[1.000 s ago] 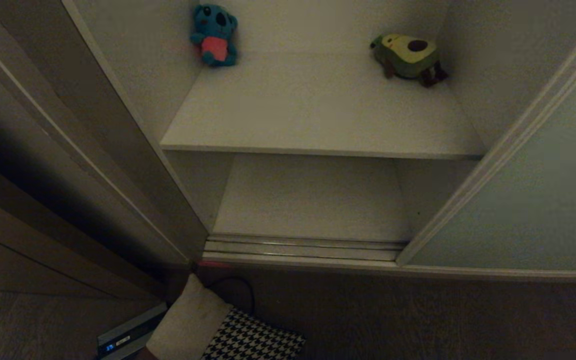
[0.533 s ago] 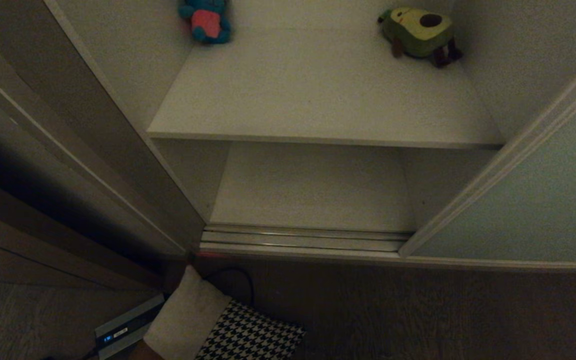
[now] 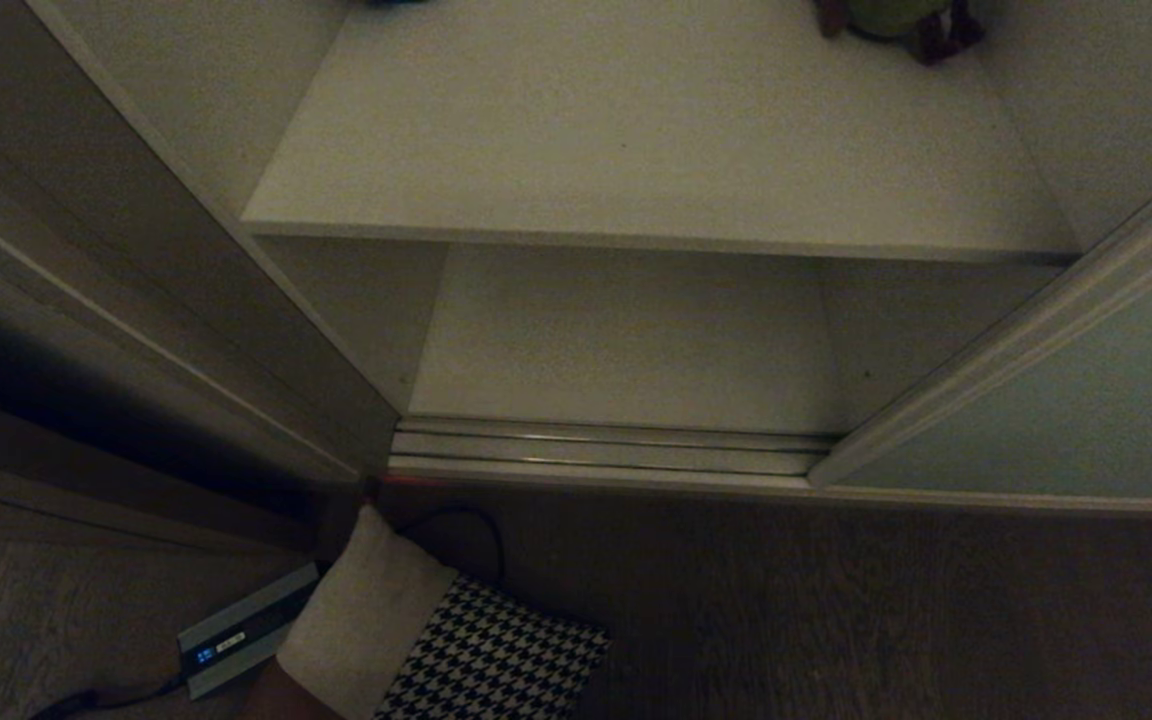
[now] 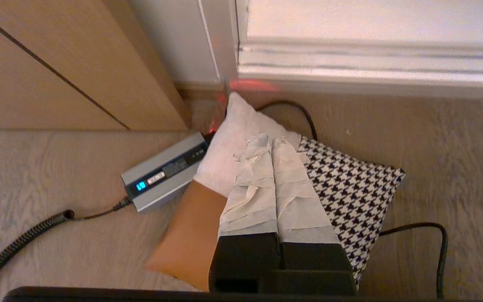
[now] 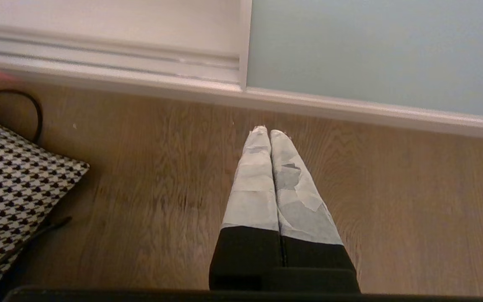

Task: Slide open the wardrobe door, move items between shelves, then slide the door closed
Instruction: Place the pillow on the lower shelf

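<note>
The sliding wardrobe door (image 3: 1066, 420) stands slid to the right, a pale grey-green panel on silver floor rails (image 3: 606, 450); the right wrist view shows the door (image 5: 371, 50) too. Inside are two pale shelves, an upper shelf (image 3: 636, 130) and a lower shelf (image 3: 626, 340). A houndstooth cushion (image 3: 476, 660) with a cream strip lies on the dark wood floor before the rails. My left gripper (image 4: 271, 140) hangs shut and empty just over that cushion (image 4: 350, 184). My right gripper (image 5: 265, 132) is shut over bare floor, with the cushion (image 5: 11, 176) off to one side.
A silver-grey power brick (image 3: 236, 640) with a blue light and black cables lies beside the cushion, and the left wrist view shows the brick (image 4: 164, 170) as well. The feet of a green plush toy (image 3: 896, 20) show at the upper shelf's back right. A wood-panelled wall (image 3: 86, 300) rises at left.
The head view has tilted down: the wardrobe slides up the picture, the blue plush toy leaves the top, and the green one nearly does. Nothing itself has moved.
</note>
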Robot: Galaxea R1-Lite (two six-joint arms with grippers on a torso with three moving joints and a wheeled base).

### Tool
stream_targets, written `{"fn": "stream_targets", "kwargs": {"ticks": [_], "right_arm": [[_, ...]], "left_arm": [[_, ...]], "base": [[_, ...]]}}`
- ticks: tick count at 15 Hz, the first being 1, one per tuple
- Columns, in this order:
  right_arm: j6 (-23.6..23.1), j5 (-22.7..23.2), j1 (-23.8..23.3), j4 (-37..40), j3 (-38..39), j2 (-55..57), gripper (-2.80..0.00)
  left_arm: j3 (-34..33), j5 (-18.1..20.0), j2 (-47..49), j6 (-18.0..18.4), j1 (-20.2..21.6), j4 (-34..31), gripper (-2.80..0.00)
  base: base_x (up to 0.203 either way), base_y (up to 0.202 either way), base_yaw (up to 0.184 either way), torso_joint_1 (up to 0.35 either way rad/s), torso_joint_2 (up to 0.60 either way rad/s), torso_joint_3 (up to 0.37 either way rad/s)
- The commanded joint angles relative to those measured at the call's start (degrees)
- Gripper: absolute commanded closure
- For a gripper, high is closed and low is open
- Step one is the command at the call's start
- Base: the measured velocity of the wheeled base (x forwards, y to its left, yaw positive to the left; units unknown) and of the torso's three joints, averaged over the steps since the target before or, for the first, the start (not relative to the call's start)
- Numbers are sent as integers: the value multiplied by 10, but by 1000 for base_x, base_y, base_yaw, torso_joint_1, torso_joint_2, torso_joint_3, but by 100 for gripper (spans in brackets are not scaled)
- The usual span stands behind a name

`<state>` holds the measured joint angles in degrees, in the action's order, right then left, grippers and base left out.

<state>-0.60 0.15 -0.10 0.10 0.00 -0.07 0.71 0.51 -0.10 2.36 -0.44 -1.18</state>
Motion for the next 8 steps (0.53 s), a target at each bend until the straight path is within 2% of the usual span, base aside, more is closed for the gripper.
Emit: {"fn": "stream_targets", "kwargs": {"ticks": [1, 8], "right_arm": [[0, 0, 0, 0, 2, 1, 0], [0, 0, 0, 0, 2, 1, 0]], "left_arm": [[0, 0, 1, 0, 0, 0, 0], [1, 1, 1, 3, 0, -3, 0]], "base": [[0, 0, 0, 4, 5, -198], [0, 0, 0, 3, 4, -201]]}}
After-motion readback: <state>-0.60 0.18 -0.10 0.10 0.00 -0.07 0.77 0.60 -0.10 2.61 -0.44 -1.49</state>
